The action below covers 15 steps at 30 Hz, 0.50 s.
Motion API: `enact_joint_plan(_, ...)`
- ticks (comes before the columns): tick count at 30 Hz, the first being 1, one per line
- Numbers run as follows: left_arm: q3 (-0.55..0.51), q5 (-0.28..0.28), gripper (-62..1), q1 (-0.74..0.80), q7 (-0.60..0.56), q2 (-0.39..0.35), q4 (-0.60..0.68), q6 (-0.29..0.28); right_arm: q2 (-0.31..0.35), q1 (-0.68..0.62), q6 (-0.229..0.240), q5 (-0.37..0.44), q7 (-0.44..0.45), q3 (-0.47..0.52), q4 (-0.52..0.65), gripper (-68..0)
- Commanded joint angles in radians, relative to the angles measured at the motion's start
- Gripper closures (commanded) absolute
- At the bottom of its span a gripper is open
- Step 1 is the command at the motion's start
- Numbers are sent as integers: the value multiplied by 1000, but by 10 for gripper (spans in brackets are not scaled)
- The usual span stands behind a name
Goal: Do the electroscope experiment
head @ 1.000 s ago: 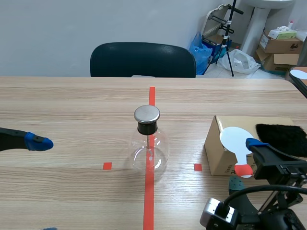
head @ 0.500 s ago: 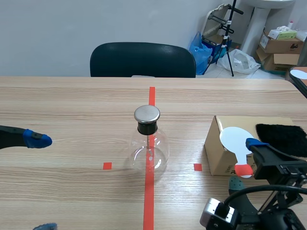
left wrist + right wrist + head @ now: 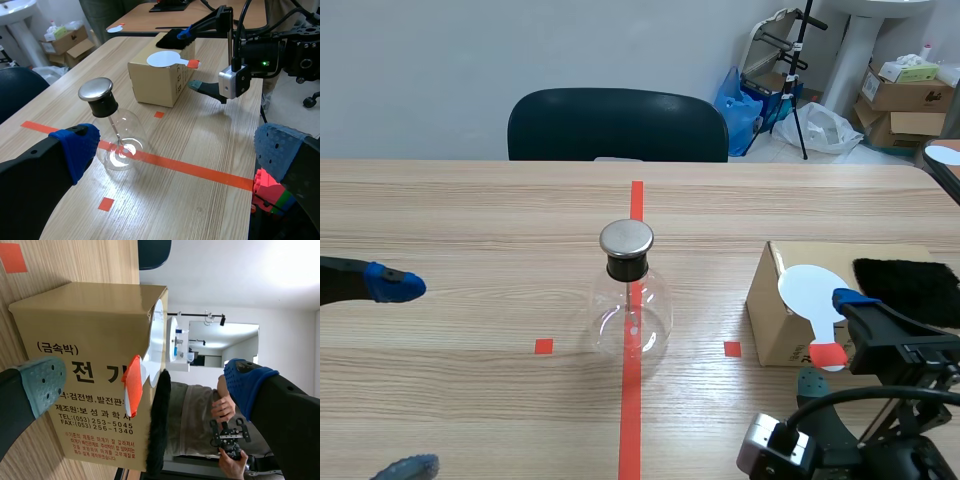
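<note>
flask (image 3: pixel 632 318): clear, glossy glass
cap (image 3: pixel 626 238): smooth, shiny metal
box (image 3: pixel 775 310): matt brown cardboard
surface (image 3: pixel 470 230): pale matt wood grain
fur cloth (image 3: pixel 910 285): black, shaggy

Bright, even room light; faint soft shadows on table (image 3: pixel 470 220); white glints on glass flask (image 3: pixel 632 312).

Central overview, near wrists, shared box (image 3: pixel 767 318)
</note>
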Motion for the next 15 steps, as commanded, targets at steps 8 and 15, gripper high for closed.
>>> enact_joint_plan(8, 6, -35, -623, -5, -16, 7, 2, -2, 13, 11, -58, 3, -1, 3, 19, -679)
enact_joint_plan(15, 6, -35, -623, -5, -16, 7, 2, -2, 13, 11, -58, 3, -1, 3, 19, -679)
